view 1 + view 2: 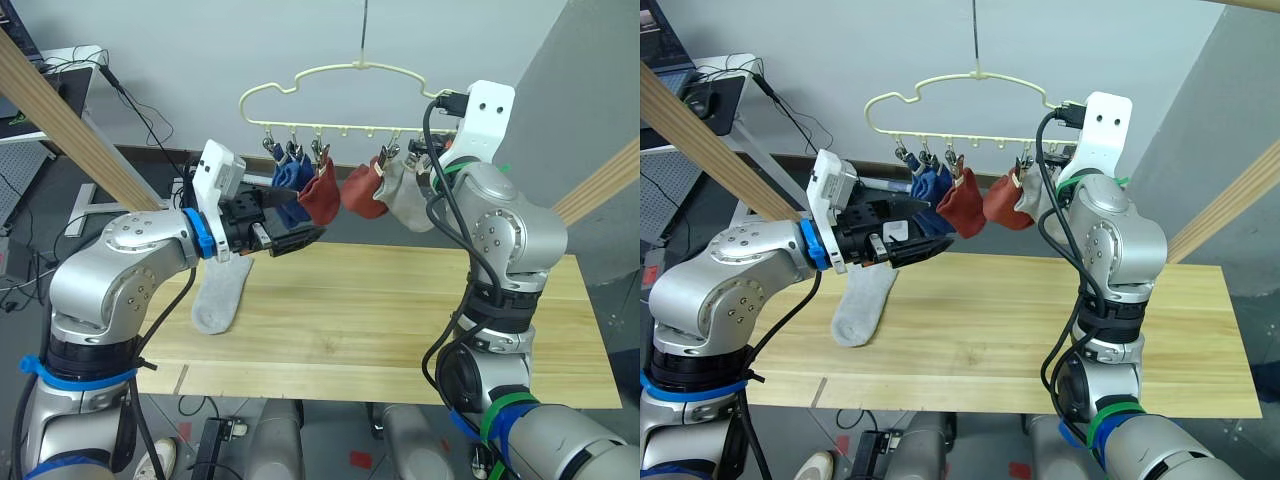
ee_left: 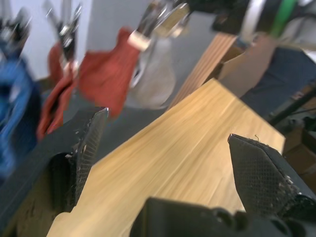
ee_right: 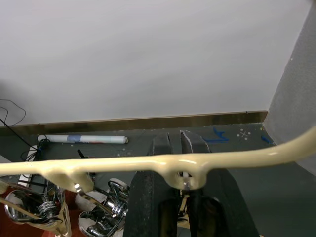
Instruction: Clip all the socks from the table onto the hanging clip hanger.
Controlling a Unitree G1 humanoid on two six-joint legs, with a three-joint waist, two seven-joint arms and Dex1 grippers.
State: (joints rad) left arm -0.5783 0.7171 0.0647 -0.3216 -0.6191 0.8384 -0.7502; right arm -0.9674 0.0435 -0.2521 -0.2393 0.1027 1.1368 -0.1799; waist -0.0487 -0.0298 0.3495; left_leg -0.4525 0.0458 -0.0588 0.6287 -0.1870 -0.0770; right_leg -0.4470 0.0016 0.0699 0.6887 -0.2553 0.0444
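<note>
The pale-yellow clip hanger (image 1: 340,90) hangs above the table (image 1: 400,320). Two blue socks (image 1: 290,180), two rust red socks (image 1: 322,198) and one light grey sock (image 1: 405,195) hang from its clips. Another light grey sock (image 1: 222,292) lies flat on the table's left part. My left gripper (image 1: 305,218) is open and holds nothing, hovering just under the blue and red socks, above and right of the lying sock. My right gripper (image 3: 175,140) is raised at the hanger's right end, with its fingers pressed together on a metal clip (image 3: 185,183) under the wire.
Slanted wooden poles stand at the left (image 1: 70,120) and right (image 1: 600,185) of the table. A desk with cables (image 1: 60,80) is at the back left. The table's middle and right are bare wood.
</note>
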